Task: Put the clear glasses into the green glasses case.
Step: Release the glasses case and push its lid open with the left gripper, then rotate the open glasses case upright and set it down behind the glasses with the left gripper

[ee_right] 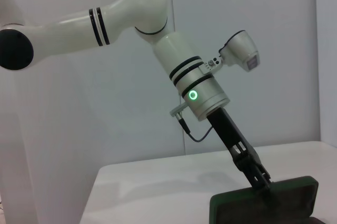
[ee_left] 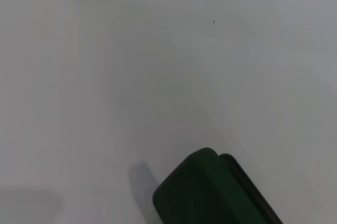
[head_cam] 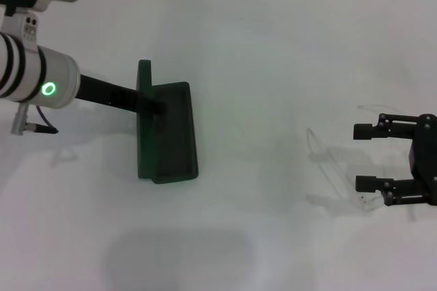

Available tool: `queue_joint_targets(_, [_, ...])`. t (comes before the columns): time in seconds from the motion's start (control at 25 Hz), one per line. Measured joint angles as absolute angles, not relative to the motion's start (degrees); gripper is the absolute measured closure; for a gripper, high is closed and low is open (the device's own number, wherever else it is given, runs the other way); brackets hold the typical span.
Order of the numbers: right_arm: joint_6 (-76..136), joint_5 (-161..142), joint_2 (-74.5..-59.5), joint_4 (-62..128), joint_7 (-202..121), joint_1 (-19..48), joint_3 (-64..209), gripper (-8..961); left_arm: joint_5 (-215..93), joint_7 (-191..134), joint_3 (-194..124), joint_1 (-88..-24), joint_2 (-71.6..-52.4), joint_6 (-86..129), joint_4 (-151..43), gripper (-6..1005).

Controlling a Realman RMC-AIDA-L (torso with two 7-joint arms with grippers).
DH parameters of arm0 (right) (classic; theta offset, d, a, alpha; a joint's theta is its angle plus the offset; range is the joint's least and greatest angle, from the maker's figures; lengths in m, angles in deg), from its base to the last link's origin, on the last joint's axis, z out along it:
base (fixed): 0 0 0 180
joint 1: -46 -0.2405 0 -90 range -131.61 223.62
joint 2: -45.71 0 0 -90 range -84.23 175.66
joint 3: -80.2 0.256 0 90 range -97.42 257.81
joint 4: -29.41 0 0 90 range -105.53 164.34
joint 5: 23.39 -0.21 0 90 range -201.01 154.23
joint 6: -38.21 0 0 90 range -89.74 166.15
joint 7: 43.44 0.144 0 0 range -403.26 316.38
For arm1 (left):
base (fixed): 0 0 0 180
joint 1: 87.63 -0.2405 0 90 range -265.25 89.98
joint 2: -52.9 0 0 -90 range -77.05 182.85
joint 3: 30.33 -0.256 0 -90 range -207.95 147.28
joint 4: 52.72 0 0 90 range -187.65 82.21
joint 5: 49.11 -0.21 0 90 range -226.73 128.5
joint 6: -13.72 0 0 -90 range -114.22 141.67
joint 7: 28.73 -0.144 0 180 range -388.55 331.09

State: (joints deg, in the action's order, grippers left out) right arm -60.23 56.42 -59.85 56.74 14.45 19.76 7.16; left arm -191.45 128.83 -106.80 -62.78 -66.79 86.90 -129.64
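Right hand (head_cam: 364, 157) spread open above clear glasses (head_cam: 328, 164), left hand (head_cam: 151, 106) starting to close on green glasses case (head_cam: 167, 134) lid, no lettering legible.

The left claw (ee_right: 261, 182) is starting to close on the upright lid of the green glasses case (ee_right: 274, 203).

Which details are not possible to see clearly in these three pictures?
- Left gripper fingers: in the head view they merge with the dark green glasses case; the left wrist view shows none.
- Case interior: dark in the head view, cut off by the edge in the right wrist view.
- Clear glasses: faint against the white table.
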Motion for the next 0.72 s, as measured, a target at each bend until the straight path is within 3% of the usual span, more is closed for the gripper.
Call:
queue_joint_targets(0.4, [-60.14,56.41,-59.86,56.74,14.48,19.54,7.16,201,-191.58,128.45,-107.36,-62.62,-66.61,87.98,-129.64,223])
queue_joint_targets(0.72, [-59.91,56.41,-59.83,56.74,14.36,19.48,7.17,202,-191.65,127.08,-107.42,-61.54,-66.54,89.05,-130.52,495])
